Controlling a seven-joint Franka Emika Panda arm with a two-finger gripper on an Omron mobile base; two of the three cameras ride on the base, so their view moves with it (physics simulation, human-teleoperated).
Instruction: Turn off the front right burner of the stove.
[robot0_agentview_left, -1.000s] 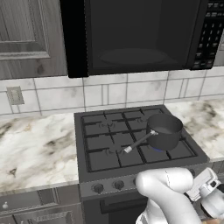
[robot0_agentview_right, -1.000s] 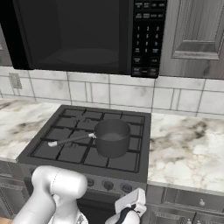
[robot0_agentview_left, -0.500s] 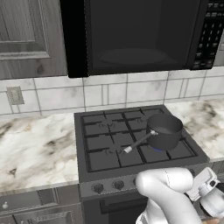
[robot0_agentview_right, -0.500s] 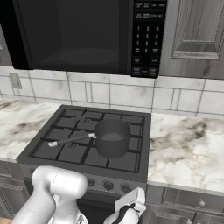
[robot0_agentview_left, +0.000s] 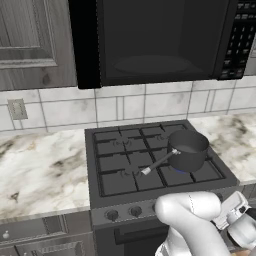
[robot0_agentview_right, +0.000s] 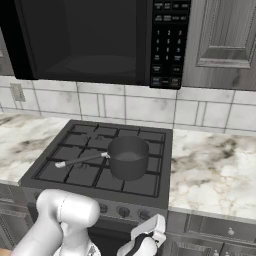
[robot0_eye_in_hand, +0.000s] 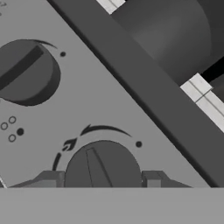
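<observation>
In the hand view the gripper (robot0_eye_in_hand: 103, 177) stands with its two dark fingertips (robot0_eye_in_hand: 48, 178) spread on either side of a round dark grey knob (robot0_eye_in_hand: 103, 168) on the stove's front panel; the tips flank the knob, and whether they touch it cannot be told, so the gripper reads as released around it. A second round dark knob (robot0_eye_in_hand: 26, 72) with a bar-shaped ridge sits further along the same grey panel.

From the base, the white arm (robot0_agentview_left: 192, 220) reaches low in front of the dark grey-black gas stove (robot0_agentview_left: 107, 202), its hand (robot0_agentview_right: 145, 240) just below the row of small round front knobs (robot0_agentview_right: 122, 212), toward the panel's right end.

The front right burner (robot0_agentview_left: 182, 172) lies at the stove's front right corner, showing a faint blue glow under a dark grey metal saucepan (robot0_agentview_left: 187, 150) that stands on its grate. The saucepan's long handle (robot0_agentview_right: 80, 160) points left across the grates.

A marbled white tabletop (robot0_agentview_right: 215, 170) flanks the stove on both sides, with a black microwave (robot0_agentview_right: 100, 40) above.
</observation>
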